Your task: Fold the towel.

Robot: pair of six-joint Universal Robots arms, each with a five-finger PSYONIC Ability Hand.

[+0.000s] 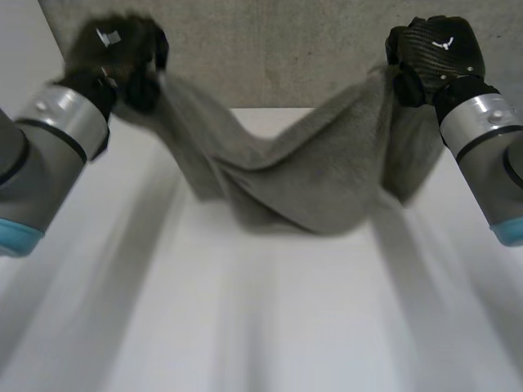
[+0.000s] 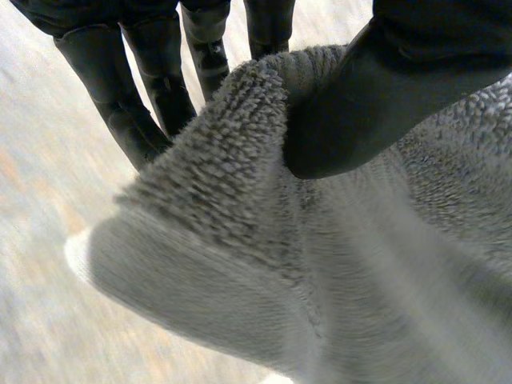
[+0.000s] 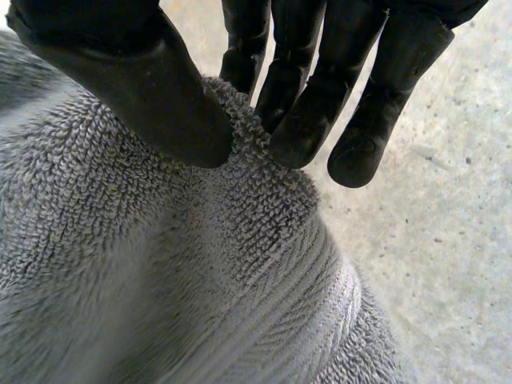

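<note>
While the left hand (image 1: 122, 57) and right hand (image 1: 433, 53) each pinch one end of the towel (image 1: 302, 180) between thumb and fingers, it hangs between them, long axis side to side, middle sagging toward the counter (image 1: 261, 327).

A bare lab: white table (image 1: 270, 327), concrete wall (image 1: 270, 49).

White table (image 1: 261, 327); mottled grey concrete wall (image 1: 270, 49) beyond its far edge
</note>
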